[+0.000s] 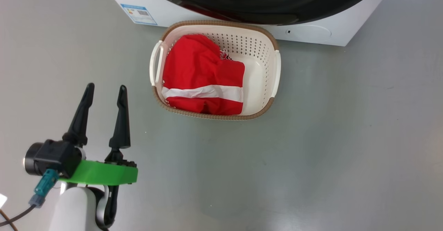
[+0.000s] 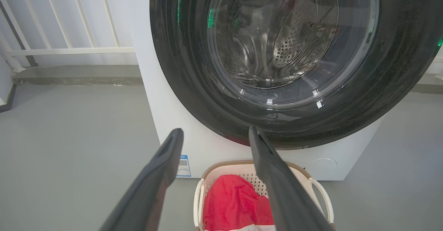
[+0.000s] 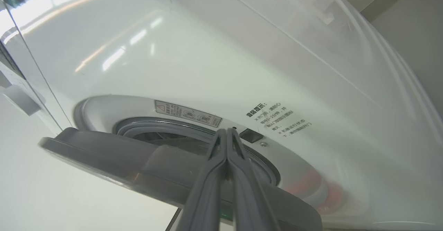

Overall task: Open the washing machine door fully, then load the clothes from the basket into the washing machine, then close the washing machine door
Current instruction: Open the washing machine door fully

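While the clothes lie in the basket, the left gripper hangs spread; the right gripper is pressed together.

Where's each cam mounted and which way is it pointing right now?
Head: up on the head, facing down at the floor; basket with clothes before the washing machine; left hand open, lower left.
Left wrist: along its open fingers toward the washing machine door.
Right wrist: close against the machine front, along the shut right hand at the door's edge.
Shared: head and left wrist both show basket, clothes, left hand.
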